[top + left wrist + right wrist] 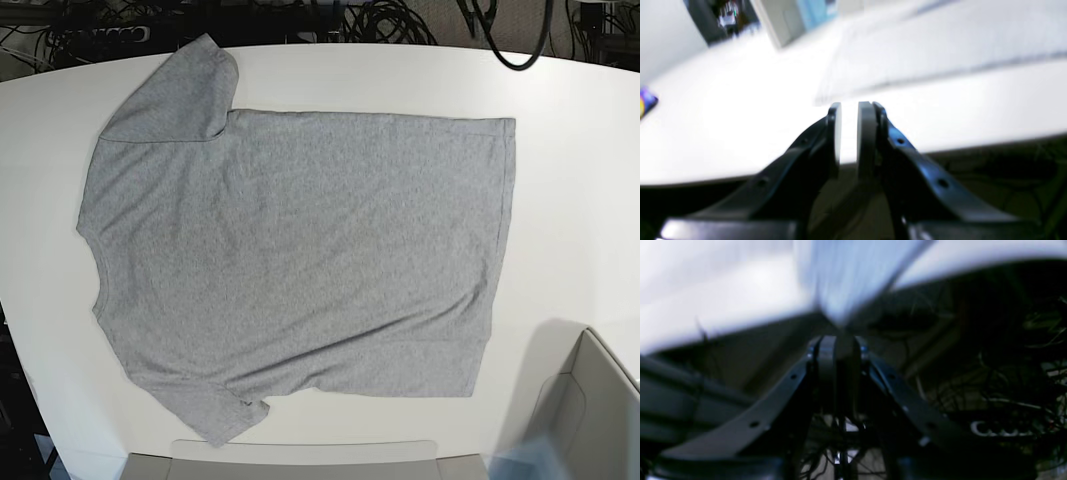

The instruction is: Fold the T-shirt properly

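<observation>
T-shirt (300,255), one only, is lying spread flat on the white surface (580,180), plain grey side up, neck toward the left of the base view and hem toward the right. Both short sleeves are showing: one is reaching almost to the far edge, the other is ending close to the near edge. Bare surface is lying open to the right of the hem and in a narrower strip past the neck. Two grippers are showing, each only in its own blurred wrist view. The left gripper (849,111) is hanging over the surface's edge with its fingers slightly apart and nothing between them. The right gripper (839,343) is pointing at a pale blurred shape; its fingers are slightly parted.
</observation>
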### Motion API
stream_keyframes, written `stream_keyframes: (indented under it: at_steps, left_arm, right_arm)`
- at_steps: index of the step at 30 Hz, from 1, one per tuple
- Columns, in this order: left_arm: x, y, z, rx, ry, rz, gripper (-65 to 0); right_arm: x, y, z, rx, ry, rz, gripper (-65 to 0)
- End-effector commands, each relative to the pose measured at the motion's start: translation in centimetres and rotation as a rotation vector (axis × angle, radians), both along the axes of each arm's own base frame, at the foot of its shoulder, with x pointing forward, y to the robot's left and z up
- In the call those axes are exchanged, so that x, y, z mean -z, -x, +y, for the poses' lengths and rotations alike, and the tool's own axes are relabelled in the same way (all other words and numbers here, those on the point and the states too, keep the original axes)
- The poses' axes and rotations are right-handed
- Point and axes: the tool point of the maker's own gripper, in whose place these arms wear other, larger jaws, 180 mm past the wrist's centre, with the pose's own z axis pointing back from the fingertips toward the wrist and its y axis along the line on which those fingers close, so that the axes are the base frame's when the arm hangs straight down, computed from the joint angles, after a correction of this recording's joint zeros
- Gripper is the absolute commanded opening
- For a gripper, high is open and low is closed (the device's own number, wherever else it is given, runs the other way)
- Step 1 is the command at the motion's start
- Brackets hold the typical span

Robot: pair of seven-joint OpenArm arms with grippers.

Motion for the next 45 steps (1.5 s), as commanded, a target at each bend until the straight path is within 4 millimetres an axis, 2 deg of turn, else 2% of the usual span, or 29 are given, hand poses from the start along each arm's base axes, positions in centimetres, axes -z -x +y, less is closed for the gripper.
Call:
stream_keyframes:
  at_steps: [1, 3, 5, 8, 12, 16, 21, 26, 39, 42, 45]
  left_arm:
    - [-0.8, 1.0, -0.2, 0.008, -0.006, -0.007, -55.2]
    - [-0.9, 0.9, -0.3, 0.007, -0.005, -0.013, -55.1]
    - [-0.9, 0.9, -0.6, 0.000, 0.003, -0.014, -55.1]
    - [-0.8, 0.9, -0.7, -0.002, 0.006, -0.015, -55.1]
    - [-0.8, 0.9, -0.7, -0.004, 0.007, -0.012, -55.1]
    - [-0.8, 0.9, -0.7, -0.004, 0.007, -0.014, -55.0]
    - [0.3, 0.7, -0.4, -0.023, 0.014, 0.043, -55.0]
    - [0.5, 0.8, -0.3, -0.027, 0.015, 0.054, -55.0]
    - [0.6, 0.7, -0.1, -0.039, 0.011, 0.061, -55.0]
    - [0.6, 0.8, 0.1, -0.044, 0.006, 0.060, -55.0]
    - [-0.3, -0.2, 0.2, -0.040, 0.001, 0.019, -55.0]
  right_arm:
    - [-1.9, -0.1, -0.2, 0.009, -0.024, -0.024, -55.3]
    - [-4.0, -1.2, -0.7, 0.023, -0.066, -0.043, -55.1]
    - [-5.2, -2.0, -1.2, 0.016, -0.101, -0.037, -54.7]
    - [-5.9, -3.7, -2.2, 0.033, -0.183, 0.004, -47.7]
    - [-5.0, -4.4, -3.8, 0.104, -0.304, 0.113, -36.5]
    - [-4.3, -4.8, -5.7, 0.119, -0.340, 0.171, -36.3]
    - [-2.3, -6.0, -9.1, 0.196, -0.334, 0.186, -36.3]
    - [-1.1, -6.8, -10.9, 0.231, -0.309, 0.175, -36.3]
    - [1.1, -12.5, -6.5, 0.117, -0.427, 0.225, -36.4]
    - [1.8, -12.7, -5.8, 0.111, -0.447, 0.255, -38.0]
    - [2.5, -12.4, -5.5, 0.121, -0.458, 0.277, -38.6]
